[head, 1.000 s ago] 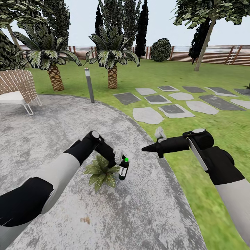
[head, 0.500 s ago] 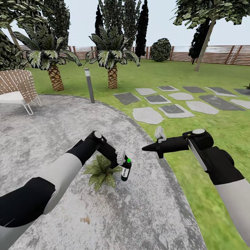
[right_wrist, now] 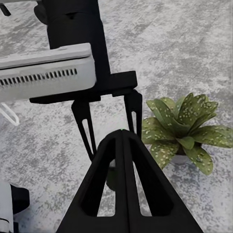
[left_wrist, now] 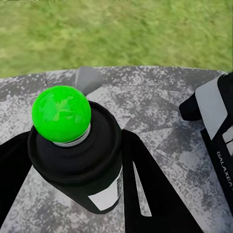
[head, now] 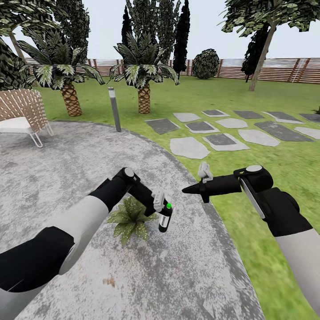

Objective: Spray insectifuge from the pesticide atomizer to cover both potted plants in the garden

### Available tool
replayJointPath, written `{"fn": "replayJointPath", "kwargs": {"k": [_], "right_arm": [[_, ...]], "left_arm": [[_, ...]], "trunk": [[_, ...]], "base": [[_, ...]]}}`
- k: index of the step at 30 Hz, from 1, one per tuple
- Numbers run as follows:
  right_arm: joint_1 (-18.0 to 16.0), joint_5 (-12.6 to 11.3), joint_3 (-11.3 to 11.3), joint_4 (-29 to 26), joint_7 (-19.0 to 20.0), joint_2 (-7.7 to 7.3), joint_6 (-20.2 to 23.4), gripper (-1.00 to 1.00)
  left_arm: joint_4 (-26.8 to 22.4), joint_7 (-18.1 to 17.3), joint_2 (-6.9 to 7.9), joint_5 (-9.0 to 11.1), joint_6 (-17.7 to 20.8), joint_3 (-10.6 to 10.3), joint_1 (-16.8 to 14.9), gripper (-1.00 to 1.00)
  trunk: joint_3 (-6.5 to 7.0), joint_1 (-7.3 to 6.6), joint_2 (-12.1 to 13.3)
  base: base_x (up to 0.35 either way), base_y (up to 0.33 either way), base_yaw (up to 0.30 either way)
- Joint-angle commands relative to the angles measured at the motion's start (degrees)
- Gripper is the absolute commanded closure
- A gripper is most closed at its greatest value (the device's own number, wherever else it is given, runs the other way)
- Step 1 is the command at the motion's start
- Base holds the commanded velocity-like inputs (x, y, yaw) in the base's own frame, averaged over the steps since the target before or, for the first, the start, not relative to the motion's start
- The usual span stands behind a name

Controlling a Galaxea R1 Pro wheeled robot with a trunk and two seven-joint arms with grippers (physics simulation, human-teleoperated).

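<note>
Over the patio (head: pixel 66 178), left fingers (left_wrist: pixel 150 194) grip atomizer (head: pixel 164 218) (green-topped).

My head camera looks forward and down over the patio (head: pixel 58 178). My left wrist camera sits close, facing outward to grass; my right wrist camera faces back. All share paving.

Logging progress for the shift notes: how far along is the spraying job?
Done: the pickup. The left gripper holds the pesticide atomizer, jaws closed on its dark body in the left wrist view; its top shows green. In hand: it hangs right beside one potted plant on the patio. No spray is visible, so coverage can't be judged. Left: spraying that plant. The right gripper is shut, empty.
</note>
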Motion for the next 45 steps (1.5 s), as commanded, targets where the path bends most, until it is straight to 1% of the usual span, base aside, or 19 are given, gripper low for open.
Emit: {"fn": "replayJointPath", "kwargs": {"k": [1, 3, 6, 8, 29, 33, 37, 41, 45], "right_arm": [[-0.05, -0.37, 0.1, -0.01, -0.12, -0.05, 0.49, 1.0], [-0.05, -0.36, 0.1, 0.0, -0.15, -0.04, 0.5, 1.0], [-0.05, -0.36, 0.1, 0.0, -0.15, -0.04, 0.51, 1.0], [-0.05, -0.36, 0.1, 0.0, -0.16, -0.04, 0.5, 1.0], [-0.05, -0.36, 0.2, 0.0, -0.16, -0.04, 0.49, 1.0], [-0.05, -0.36, 1.62, 0.0, -0.16, -0.04, 0.48, 1.0], [-0.05, -0.36, 1.92, 0.0, -0.16, -0.04, 0.44, 1.0], [-0.05, -0.36, 1.94, 0.0, -0.16, -0.04, 0.44, 1.0], [-0.05, -0.36, 1.95, 0.0, -0.16, -0.04, 0.44, 1.0]], "left_arm": [[-0.06, -0.33, -0.02, -0.2, 0.61, 0.01, -0.1, 1.0], [-1.03, -0.43, -0.03, -0.17, 0.61, 0.04, -0.26, 1.0], [-4.8, -0.54, -0.03, -0.15, 0.66, 0.04, -0.36, 1.0], [-5.53, -0.55, 0.0, -0.15, 0.69, 0.05, -0.41, 1.0], [-5.79, -0.02, -0.38, -0.15, 0.78, 0.1, -0.43, 1.0], [-5.85, -0.09, -0.38, -0.15, 0.78, 0.04, -0.55, 1.0], [-5.89, -0.15, -0.73, -0.15, 0.78, 0.03, -0.77, 1.0], [-8.42, -0.58, -0.74, -0.14, 0.78, 0.09, -1.1, 1.0], [-8.81, -0.68, -0.66, -0.15, 0.78, 0.1, -1.06, 1.0]], "trunk": [[-0.05, -0.01, -0.02], [-0.05, -0.01, -0.02], [-0.05, -0.01, -0.02], [-0.05, -0.01, -0.02], [-0.05, -0.01, -0.02], [-0.05, -0.01, -0.02], [-0.05, -0.01, -0.02], [-0.05, -0.01, -0.02], [-0.05, -0.01, -0.02]], "base": [[0.0, 0.0, 0.0], [0.0, 0.0, 0.0], [0.0, 0.0, 0.0], [0.0, 0.0, 0.0], [0.0, 0.0, 0.0], [0.0, 0.0, 0.0], [0.0, 0.0, 0.0], [0.0, 0.0, 0.0], [0.0, 0.0, 0.0]]}}
